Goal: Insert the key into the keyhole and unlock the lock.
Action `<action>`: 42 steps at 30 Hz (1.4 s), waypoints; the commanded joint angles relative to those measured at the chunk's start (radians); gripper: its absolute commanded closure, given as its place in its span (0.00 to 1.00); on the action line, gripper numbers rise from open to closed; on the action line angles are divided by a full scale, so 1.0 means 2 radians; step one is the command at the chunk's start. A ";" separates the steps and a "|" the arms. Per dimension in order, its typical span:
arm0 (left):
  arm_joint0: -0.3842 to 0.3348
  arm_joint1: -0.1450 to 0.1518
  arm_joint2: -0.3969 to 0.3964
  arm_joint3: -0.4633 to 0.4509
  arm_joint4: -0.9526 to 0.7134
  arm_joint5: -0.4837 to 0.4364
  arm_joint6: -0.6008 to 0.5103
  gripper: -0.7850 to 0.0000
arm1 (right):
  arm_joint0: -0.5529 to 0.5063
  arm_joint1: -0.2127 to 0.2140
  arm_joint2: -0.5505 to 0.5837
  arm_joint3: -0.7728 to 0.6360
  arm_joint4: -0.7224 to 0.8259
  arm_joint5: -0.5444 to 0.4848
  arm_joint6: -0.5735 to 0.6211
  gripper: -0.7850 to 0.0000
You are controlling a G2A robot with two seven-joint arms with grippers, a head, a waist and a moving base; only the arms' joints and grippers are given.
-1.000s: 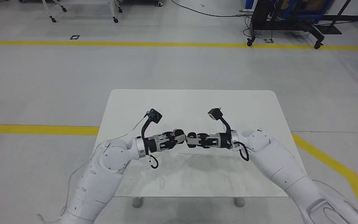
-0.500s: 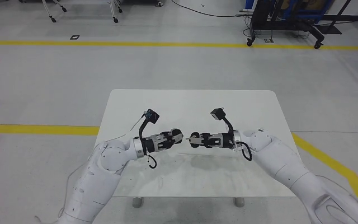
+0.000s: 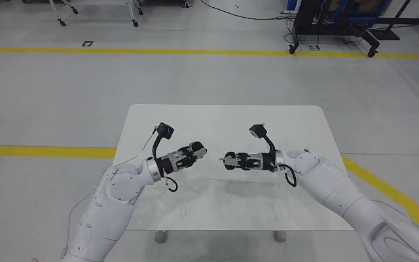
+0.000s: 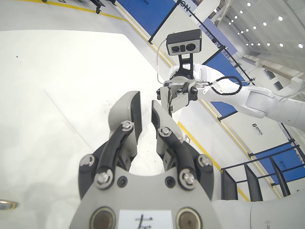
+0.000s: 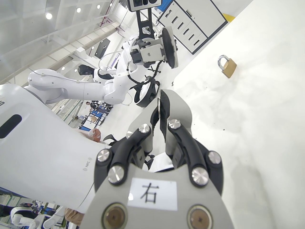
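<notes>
Right now my right gripper (image 5: 161,101) pinches the key (image 5: 158,109) edge-on, my left gripper (image 4: 145,101) hangs narrowly parted and empty, and the padlock (image 5: 227,66) lies loose on the table (image 5: 262,101), so pushing the key in unbraced could skid it.

The left arm (image 3: 124,190) and the right arm (image 3: 321,180) both come in from the near side with elbows spread wide. Their forearms angle inward toward each other and are raised in front of the body. The left gripper (image 3: 198,150) points right and slightly far, and its fingers (image 4: 134,110) are parted by a narrow gap. The right gripper (image 3: 226,160) points left, facing it, and the two grippers are near each other but not touching. The right gripper's fingers (image 5: 177,110) are pressed together on the key (image 5: 158,107), a thin metal strip held edge-on between the pads.
</notes>
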 commanded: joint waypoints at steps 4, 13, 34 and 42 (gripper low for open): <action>0.000 0.000 0.000 0.000 0.000 0.000 0.000 0.00 | 0.000 0.000 0.000 0.000 0.000 0.000 0.000 1.00; 0.043 0.025 -0.087 -0.093 0.150 0.003 -0.052 0.00 | -0.024 0.004 0.014 0.000 -0.046 0.011 -0.039 1.00; 0.036 0.024 -0.008 -0.087 0.322 0.300 -0.194 0.02 | -0.054 0.021 0.073 -0.001 -0.130 0.008 -0.111 1.00; -0.013 0.016 0.023 -0.049 0.347 0.332 -0.186 0.51 | -0.054 0.021 0.073 -0.001 -0.130 0.008 -0.111 1.00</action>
